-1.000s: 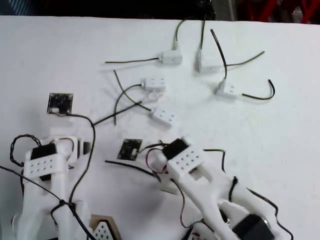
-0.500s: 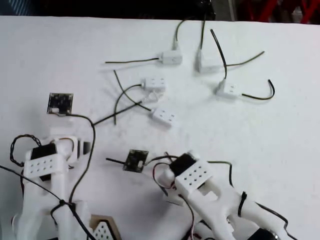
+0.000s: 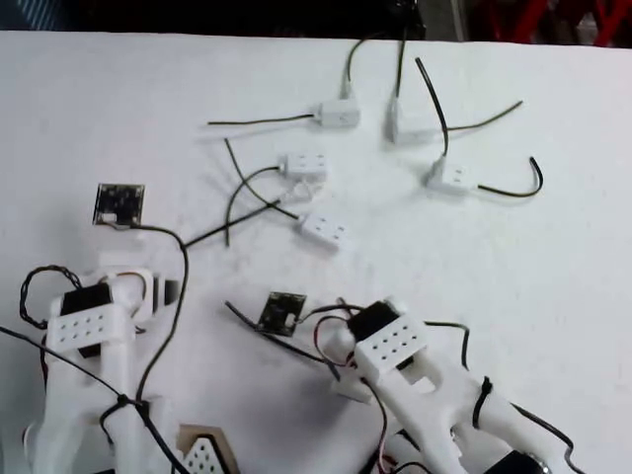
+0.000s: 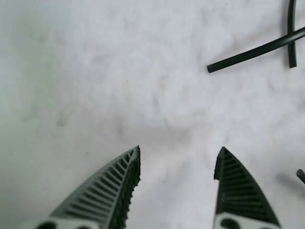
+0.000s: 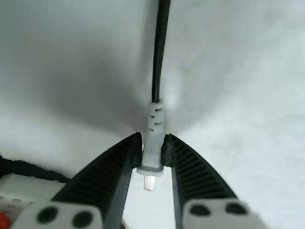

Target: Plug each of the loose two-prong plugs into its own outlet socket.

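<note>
- High view: a white table (image 3: 553, 296) carries several white plastic outlet sockets (image 3: 339, 115) with thin black cords, spread over its far half; the nearest socket (image 3: 323, 229) lies toward the middle; the white left arm (image 3: 89, 331) sits at the near left corner; the white right arm (image 3: 395, 346) sits at the near middle, well apart from the sockets; a small black square board (image 3: 283, 311) lies just beside the right arm, and a second black board (image 3: 118, 204) lies beyond the left arm.
- Left wrist view: the left gripper (image 4: 179, 149) hangs over bare table with its ribbed grey fingers spread wide and nothing between them; a loose black cord end (image 4: 252, 50) lies on the table ahead of it, apart from the fingers.
- Right wrist view: the right gripper (image 5: 152, 140) is clamped narrow around a small white two-prong plug (image 5: 153, 119); the plug's body sits between the black fingertips, and its black cord (image 5: 159, 47) runs straight away from the gripper across the table.
</note>
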